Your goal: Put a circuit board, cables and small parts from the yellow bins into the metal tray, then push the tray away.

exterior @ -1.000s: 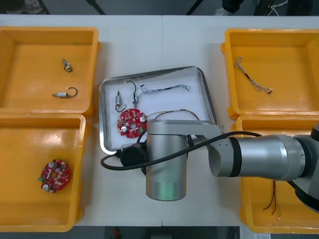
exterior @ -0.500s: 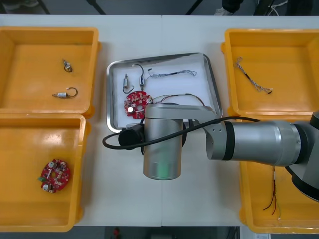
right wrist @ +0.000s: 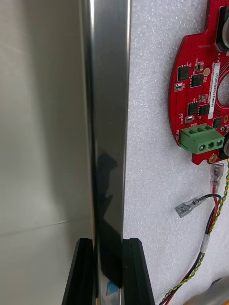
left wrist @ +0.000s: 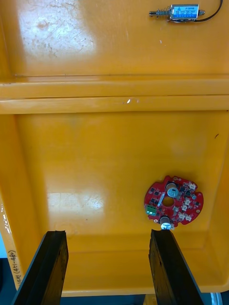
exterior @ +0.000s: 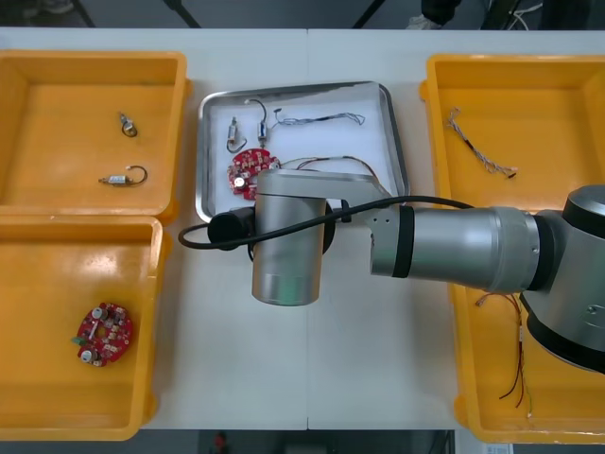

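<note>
Tray rim (right wrist: 110,119) clamped in right hand (right wrist: 109,248), circuit board (right wrist: 202,95) near, inside tray.

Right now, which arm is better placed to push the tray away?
Right: the right gripper is shut on the near rim of the metal tray. The left gripper hangs open over a yellow bin.

**Yellow, Red and Silver on a Pale Table**

The plain plastic yellow bins (exterior: 57,113) are one flat colour. The shiny metal tray (exterior: 202,151) is mirror-silver at the rim and white and finely grained inside. The round red circuit board (exterior: 244,168) carries black chips and a green terminal block (right wrist: 200,138). One thin cable (right wrist: 215,209) twists red and yellow, another (exterior: 317,119) blue and white. The right gripper (right wrist: 109,245) has black fingers (right wrist: 83,271); its arm (exterior: 454,253) is brushed silver, banded black.
</note>
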`<state>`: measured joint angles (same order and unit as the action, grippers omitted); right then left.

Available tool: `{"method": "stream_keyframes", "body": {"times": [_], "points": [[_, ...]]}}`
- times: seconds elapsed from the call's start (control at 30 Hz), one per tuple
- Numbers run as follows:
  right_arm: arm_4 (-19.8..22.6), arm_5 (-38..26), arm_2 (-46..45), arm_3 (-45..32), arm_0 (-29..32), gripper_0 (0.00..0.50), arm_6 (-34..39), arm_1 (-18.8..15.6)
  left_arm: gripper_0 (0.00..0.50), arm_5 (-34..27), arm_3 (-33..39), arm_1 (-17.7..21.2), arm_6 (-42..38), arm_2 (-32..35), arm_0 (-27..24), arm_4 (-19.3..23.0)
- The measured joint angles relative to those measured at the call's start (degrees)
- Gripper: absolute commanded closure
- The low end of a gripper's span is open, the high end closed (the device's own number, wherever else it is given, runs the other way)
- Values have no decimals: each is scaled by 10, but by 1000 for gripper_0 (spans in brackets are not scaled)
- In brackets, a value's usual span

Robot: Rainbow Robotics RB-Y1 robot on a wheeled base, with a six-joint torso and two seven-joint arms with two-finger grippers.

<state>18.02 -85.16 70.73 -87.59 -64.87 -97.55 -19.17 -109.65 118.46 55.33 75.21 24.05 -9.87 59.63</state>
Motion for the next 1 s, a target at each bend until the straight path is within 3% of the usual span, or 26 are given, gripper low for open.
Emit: {"method": "stream_keyframes", "body": {"times": [0.47,1.0], "points": [[-5,26,-37,113,-19,500,22,39,0,0,0,0,0,0,0,0],[-4,150,-44,190,-39,500,22,47,0,0,0,0,0,0,0,0]]}}
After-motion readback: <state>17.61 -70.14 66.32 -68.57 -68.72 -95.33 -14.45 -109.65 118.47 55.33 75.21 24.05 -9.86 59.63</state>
